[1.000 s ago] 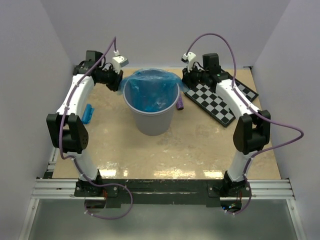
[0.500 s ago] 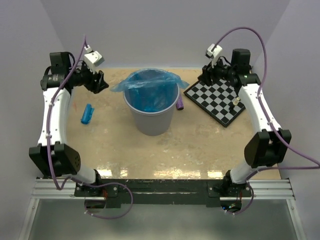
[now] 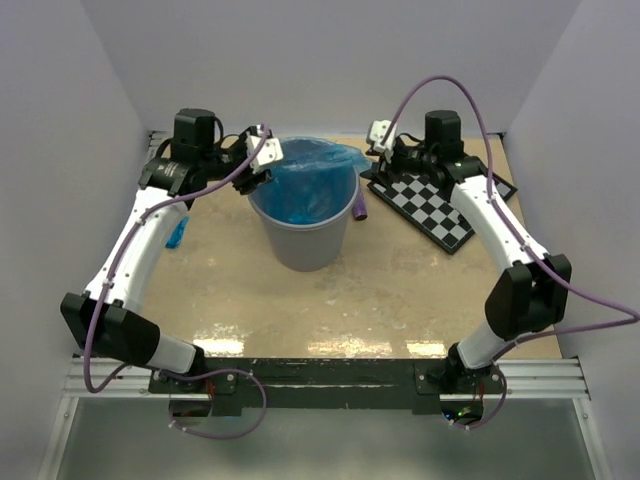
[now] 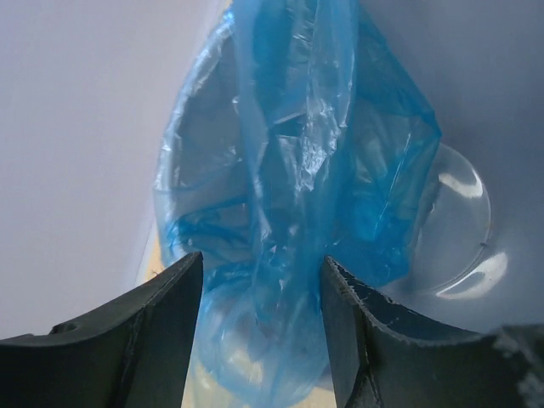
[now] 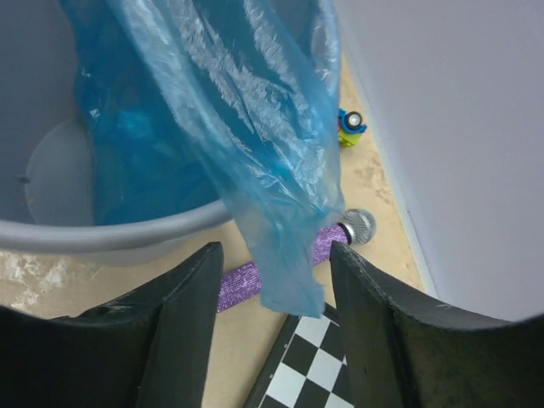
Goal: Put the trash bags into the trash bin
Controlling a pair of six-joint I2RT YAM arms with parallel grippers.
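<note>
Just beyond left hand (image 4: 259, 285), trash bags (image 4: 297, 153)

We are looking at a robotics lab test cell: plain pale walls (image 3: 320, 60) box in a beige surface (image 3: 390, 290) on three sides. The left arm (image 3: 140, 250) and right arm (image 3: 500, 225) are bolted to an aluminium rail (image 3: 330, 372) at its near edge, trailing purple cables (image 3: 440, 82), and a black-and-white checkerboard (image 3: 432, 205) lies at the far right.

The left arm (image 3: 140, 245) and right arm (image 3: 495, 225) are both white tubing between chunky black joints. A thin purple cable (image 3: 432, 79) loops loosely off each one. Black bases (image 3: 180, 380) are bolted to a silver rail (image 3: 105, 378). The left gripper (image 4: 259, 259) and right gripper (image 5: 274, 246) have broad, dark grey, matte fingers (image 4: 127, 340).
</note>
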